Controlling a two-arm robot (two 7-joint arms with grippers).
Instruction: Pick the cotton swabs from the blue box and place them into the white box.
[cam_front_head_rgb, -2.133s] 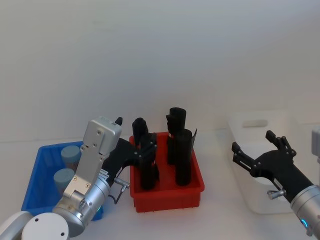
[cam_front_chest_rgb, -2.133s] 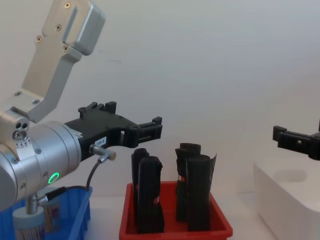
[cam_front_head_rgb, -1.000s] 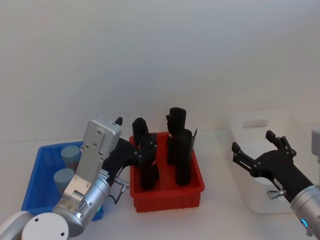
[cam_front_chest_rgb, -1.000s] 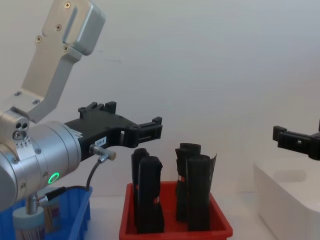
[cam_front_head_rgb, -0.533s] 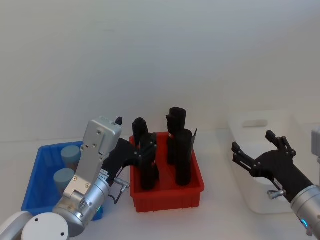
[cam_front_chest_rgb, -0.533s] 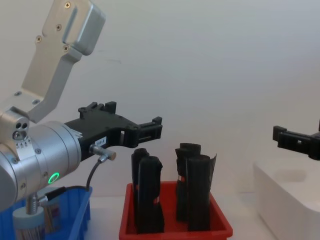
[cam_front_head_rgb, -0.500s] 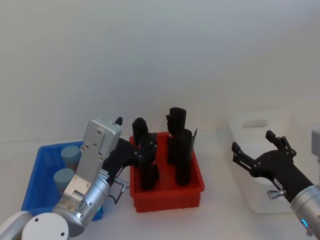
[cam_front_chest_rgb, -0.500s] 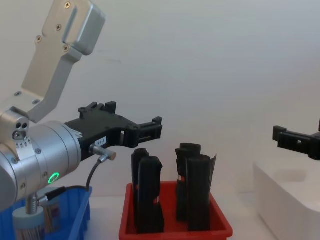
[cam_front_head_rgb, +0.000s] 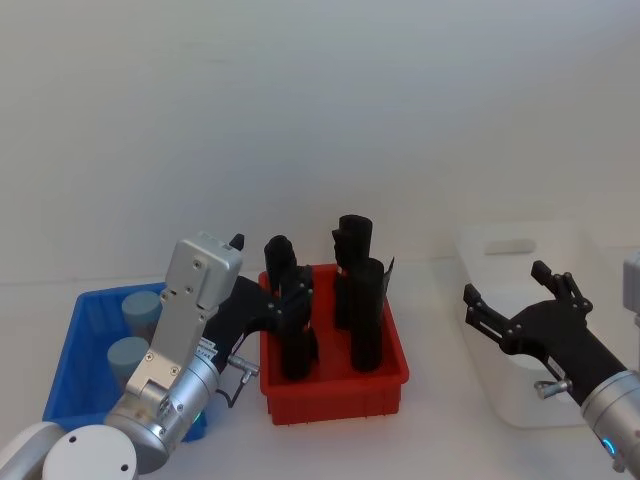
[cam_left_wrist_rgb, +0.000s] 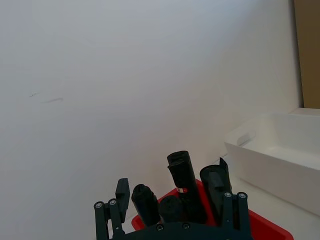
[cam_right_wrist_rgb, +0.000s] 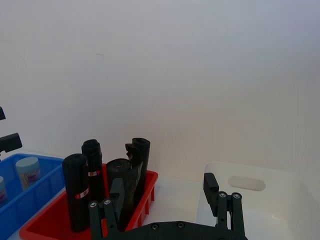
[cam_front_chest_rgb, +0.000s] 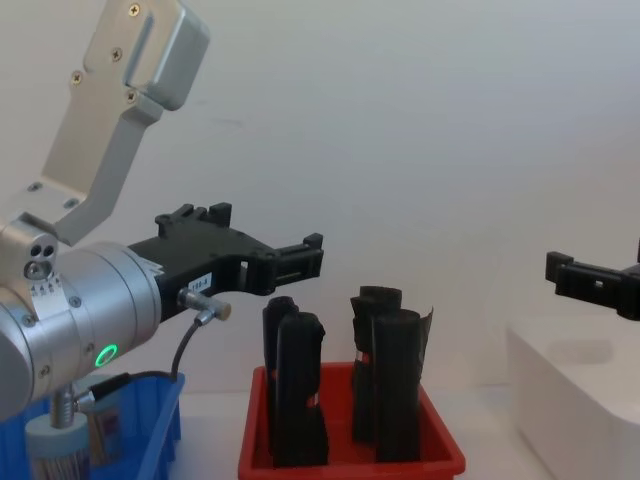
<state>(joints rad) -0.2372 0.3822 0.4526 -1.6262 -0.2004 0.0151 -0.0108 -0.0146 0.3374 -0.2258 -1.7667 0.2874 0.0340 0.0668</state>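
Cotton swabs sit in the blue box on a white counter, which seems to meet a bare wall; white box opposite. Left pincer and right pincer gape, empty.

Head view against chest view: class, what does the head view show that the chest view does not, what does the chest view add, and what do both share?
Head view: the round caps of two cotton swabs tubs seen from above inside the blue box, and the white box with its open interior. Chest view: tan stems through one tub's clear side, and a green light on the left arm. Both: the red tray of upright black rolls, plus the left gripper and right gripper, both open.
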